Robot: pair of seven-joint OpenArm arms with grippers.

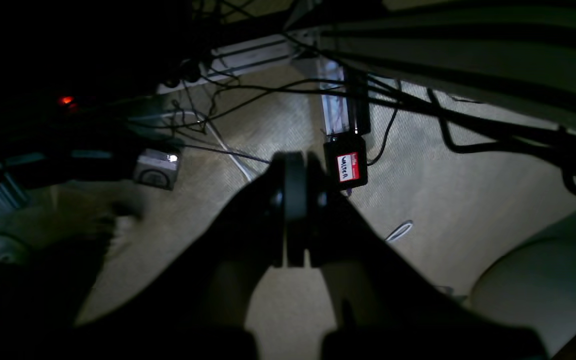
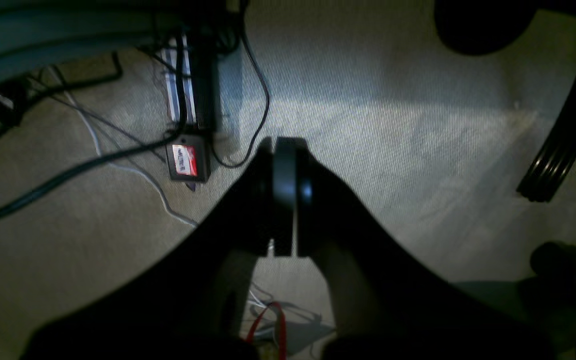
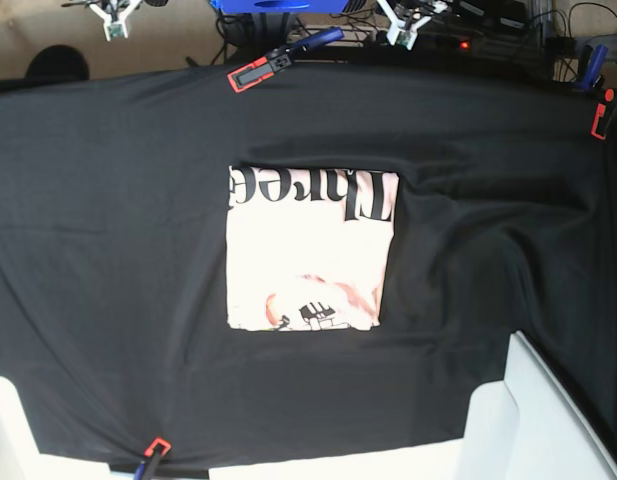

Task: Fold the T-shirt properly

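Observation:
The pale pink T-shirt [image 3: 310,250] lies folded into a neat rectangle in the middle of the black table cloth [image 3: 108,200]. Black lettering shows along its top edge and a black-red graphic near its bottom edge. My left gripper [image 1: 302,167] is shut and empty, hanging off the table over the carpeted floor. My right gripper [image 2: 288,150] is also shut and empty, over the floor. Neither gripper shows in the base view; only white arm parts show at its bottom right [image 3: 553,420] and bottom left [image 3: 3,425] corners. Both are well away from the shirt.
Orange-black clamps [image 3: 258,70] [image 3: 600,118] [image 3: 153,450] hold the cloth to the table edges. The floor under the wrists carries cables [image 1: 418,105], a black box with a red-white label [image 1: 346,167] [image 2: 187,161] and a chair base [image 2: 558,150].

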